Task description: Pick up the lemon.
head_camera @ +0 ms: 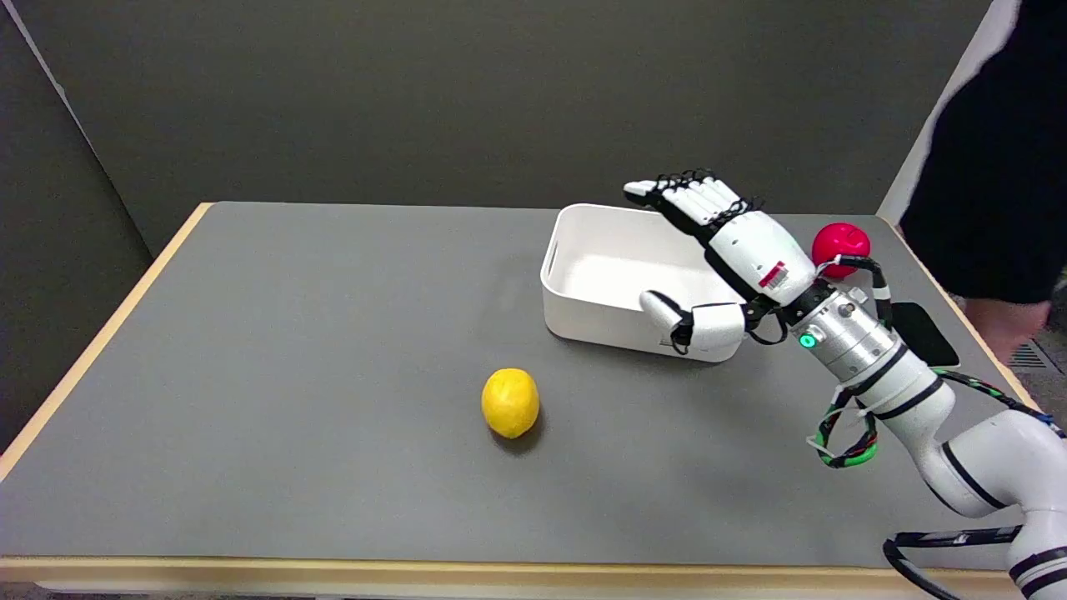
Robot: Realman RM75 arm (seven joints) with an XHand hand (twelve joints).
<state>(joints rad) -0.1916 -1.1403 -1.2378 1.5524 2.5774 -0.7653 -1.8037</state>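
A yellow lemon [510, 402] lies on the grey tabletop, a little in front of the middle. My right hand [723, 260] hangs in the air to the lemon's right and further back, over the near right corner of a white bin. Its fingers are stretched out flat and its thumb is spread below them, with nothing held. A clear gap of table separates the hand from the lemon.
A white rectangular bin [573, 275] stands at the back right, its inside bare where visible. A red ball-like fruit [841, 243] sits behind the wrist, and a black flat object [925, 332] lies near the right edge. A person in dark clothing [992, 150] stands at the far right.
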